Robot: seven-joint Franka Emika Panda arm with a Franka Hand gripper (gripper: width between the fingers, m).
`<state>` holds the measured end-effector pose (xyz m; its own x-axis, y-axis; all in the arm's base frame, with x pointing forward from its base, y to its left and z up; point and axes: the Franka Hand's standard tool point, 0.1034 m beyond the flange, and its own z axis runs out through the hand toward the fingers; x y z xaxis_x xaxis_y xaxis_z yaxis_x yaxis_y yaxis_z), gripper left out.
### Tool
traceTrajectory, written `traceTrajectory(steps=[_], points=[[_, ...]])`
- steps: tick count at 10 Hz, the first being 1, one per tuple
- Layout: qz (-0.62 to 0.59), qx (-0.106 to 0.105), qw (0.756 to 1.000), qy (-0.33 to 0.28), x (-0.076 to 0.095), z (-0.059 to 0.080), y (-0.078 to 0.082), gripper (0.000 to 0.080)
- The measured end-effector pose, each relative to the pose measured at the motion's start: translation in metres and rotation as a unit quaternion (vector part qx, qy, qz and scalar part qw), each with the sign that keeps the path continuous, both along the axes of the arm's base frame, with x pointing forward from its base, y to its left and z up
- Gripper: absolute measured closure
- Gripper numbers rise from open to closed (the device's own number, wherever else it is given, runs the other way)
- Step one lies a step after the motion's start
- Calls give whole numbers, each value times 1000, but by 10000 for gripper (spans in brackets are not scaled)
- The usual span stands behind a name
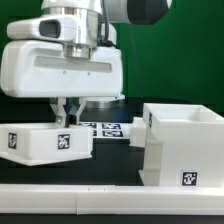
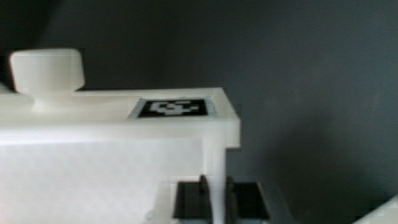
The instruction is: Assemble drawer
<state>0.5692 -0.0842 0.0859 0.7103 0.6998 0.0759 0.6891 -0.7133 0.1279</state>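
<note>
Status: partway, one tray already in the box.

- Gripper (image 1: pixel 65 112) sits over the tray (image 1: pixel 35 145) on the exterior view's left. The wrist view shows a thin white wall between the two dark fingers (image 2: pixel 192 200), so it reads as clamped on the tray's wall.
- The tray's knob (image 2: pixel 48 72) stands up on the far end, with a tag (image 2: pixel 178 107) on the rim next to it. In the exterior view the tray looks slightly tilted. It is lifted clear of the worktop (image 1: pixel 115 162).
- The box (image 1: pixel 190 150) is on the exterior view's right, apart from the tray with a gap of bare worktop between them. It is upright, with a tray already in its upper part. Its hollow shows from above, and the left face takes the trays.
- The other tray is in the top of the box, its knob to the left.
- The marker board (image 1: pixel 108 128) lies behind, between tray and box. The bar (image 1: pixel 100 205) runs along the front edge.

Done, by my reading: one tray is in the box, the other is grasped.

Left: carry it across to the box, line it up with the opening and slide it in.

The main risk is the tray skewing in a one-wall pinch and catching the box edge on entry.
</note>
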Motion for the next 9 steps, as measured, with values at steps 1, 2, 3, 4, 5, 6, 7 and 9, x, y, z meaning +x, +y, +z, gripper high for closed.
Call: traceTrajectory(steps=[1, 2, 3, 4, 5, 6, 7, 9], points=[[36, -6, 999, 11, -3, 2, -6, 767], [63, -16, 998, 13, -4, 1, -10, 767], [100, -27, 994, 18, -4, 1, -13, 767], [124, -35, 991, 22, -4, 1, -15, 767], [187, -52, 981, 29, -5, 0, -15, 767], [267, -73, 960, 45, -7, -4, -5, 767], [335, -92, 936, 61, -12, -9, 9, 767], [430, -112, 892, 88, -27, -21, 24, 767]])
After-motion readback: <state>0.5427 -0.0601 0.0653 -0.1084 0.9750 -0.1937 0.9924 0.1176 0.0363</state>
